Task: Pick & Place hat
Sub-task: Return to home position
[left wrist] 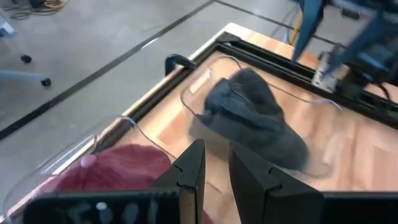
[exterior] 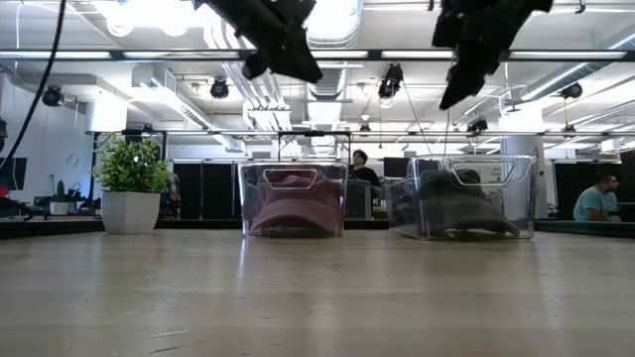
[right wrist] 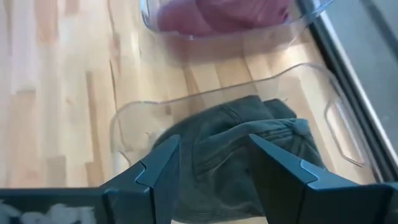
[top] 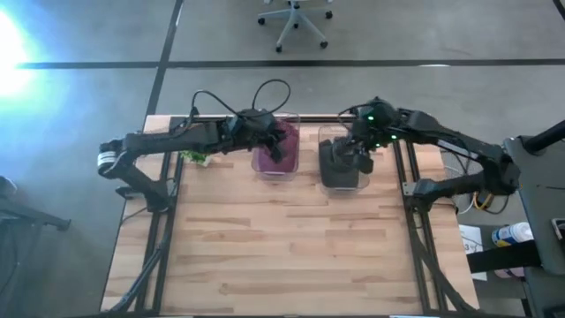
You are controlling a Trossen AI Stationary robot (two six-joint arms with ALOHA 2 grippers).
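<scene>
Red cap [exterior: 293,208] lies inside the left bin [exterior: 248,178], a see-through box near the far edge of the worktop [top: 282,252]. The left pincer [left wrist: 216,163] hangs high above the left bin. Its two fingers are only a little apart, with a thin gap between them, and they pinch nothing.

Just to the right of the left bin, with a small gap between the two, stands the right bin [exterior: 526,183]. The black cap [exterior: 466,213] lies inside it. The right pincer [right wrist: 214,162] hangs over that box, farther right of the left bin. Its fingers are partly open and hold nothing.

The worktop is made of pale wood planks. A small green plant [exterior: 129,188] in a white pot stands on it, near the left bin on its left side.

Past the left bin, off the worktop, is a grey floor [top: 397,35] with dark lines, and a white chair [top: 296,19] on wheels. The room behind the left bin has bright lights [exterior: 327,20] on the ceiling. One person [exterior: 359,167] shows just right of the left bin, far back, and another person [exterior: 598,201] is far to the right.
</scene>
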